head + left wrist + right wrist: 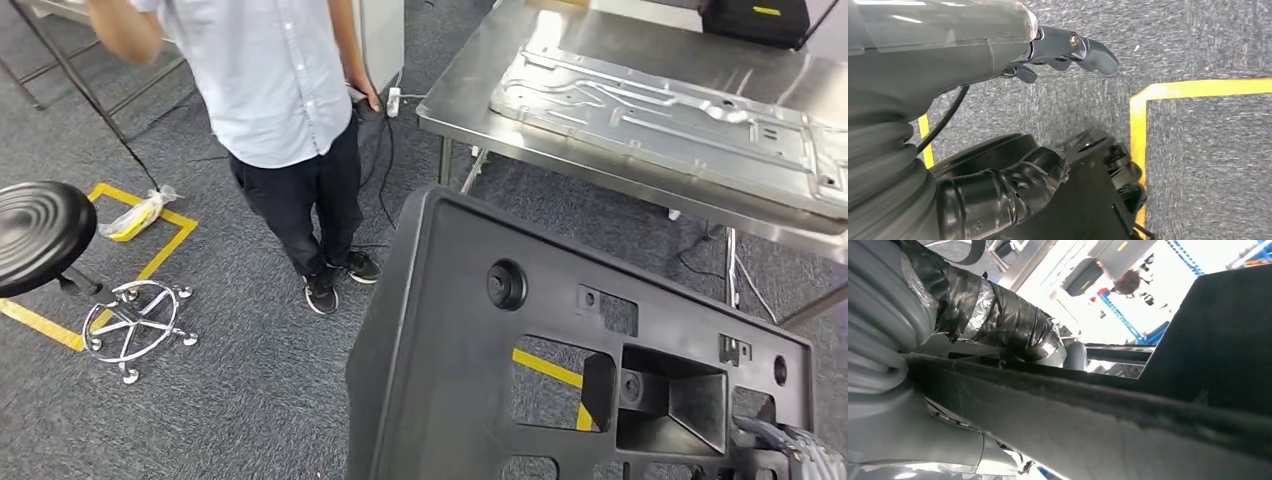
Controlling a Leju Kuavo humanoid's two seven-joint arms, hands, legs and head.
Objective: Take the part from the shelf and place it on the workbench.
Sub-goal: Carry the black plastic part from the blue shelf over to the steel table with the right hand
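In the head view you see the large black part (480, 340) held up in front of the robot, tilted, filling the lower middle. It is off the table, above the grey carpet. The right hand (790, 450) grips the part at its lower right corner. Behind the part stands the steel table (480, 85), and a stamped metal panel (660, 115) lies flat on it. A person (290, 120) in a light shirt stands left of the table, and a black stool (45, 235) is at the far left.

In the left wrist view you see the left hand (1063, 50) above the carpet and a yellow floor line (1138, 130); its fingers are apart and hold nothing.

In the right wrist view the taped thumb (1013, 325) presses on the edge of the part.
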